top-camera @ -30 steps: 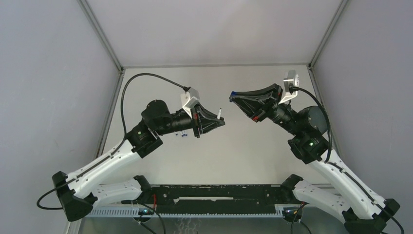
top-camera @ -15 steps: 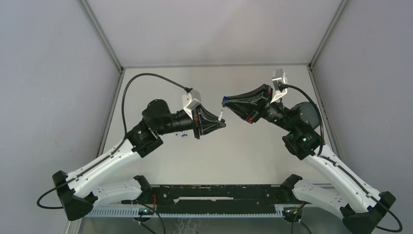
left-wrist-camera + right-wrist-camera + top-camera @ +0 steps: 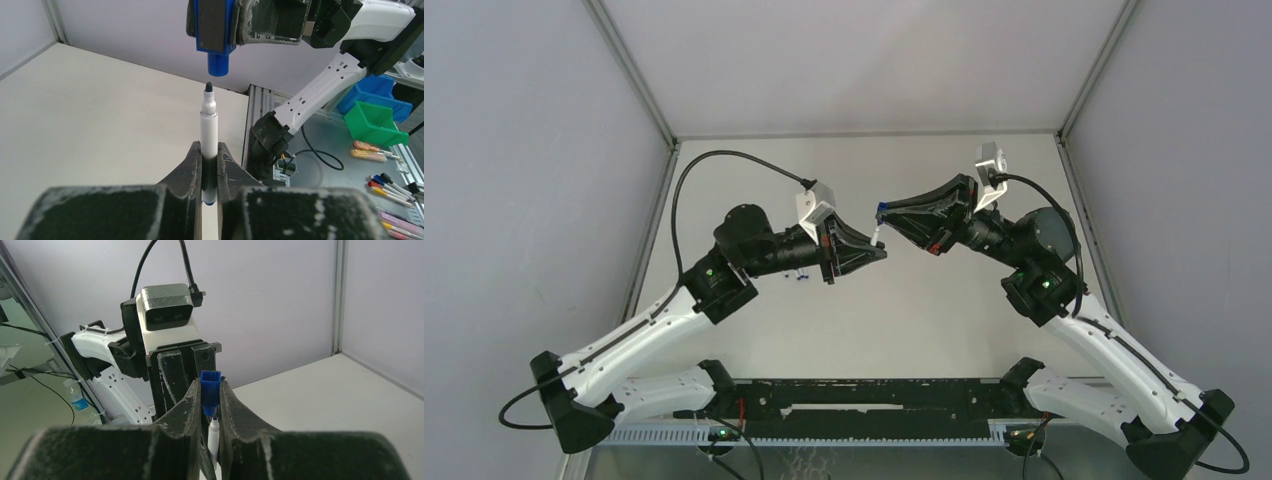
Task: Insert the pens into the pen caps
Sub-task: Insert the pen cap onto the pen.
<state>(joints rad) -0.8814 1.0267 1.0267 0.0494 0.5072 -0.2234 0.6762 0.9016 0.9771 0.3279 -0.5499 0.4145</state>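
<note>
marker pen (image 3: 209, 125) tip just under blue cap (image 3: 218, 64), not touching
left gripper (image 3: 209, 152) pinches the pen upright; right gripper (image 3: 209, 390) pinches the cap, lined up above it

Shows a dark blue pen cap (image 3: 210, 390) pinched between the right gripper (image 3: 209, 386) fingers, with a white pen (image 3: 213, 432) lined up just below its mouth and the left arm's wrist camera (image 3: 167, 307) facing from behind.

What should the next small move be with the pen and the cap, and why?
Probably ease the right gripper toward the pen so its cap slides over the tip. The left gripper holds the pen with its tip just short of the cap's opening, nearly lined up.
</note>
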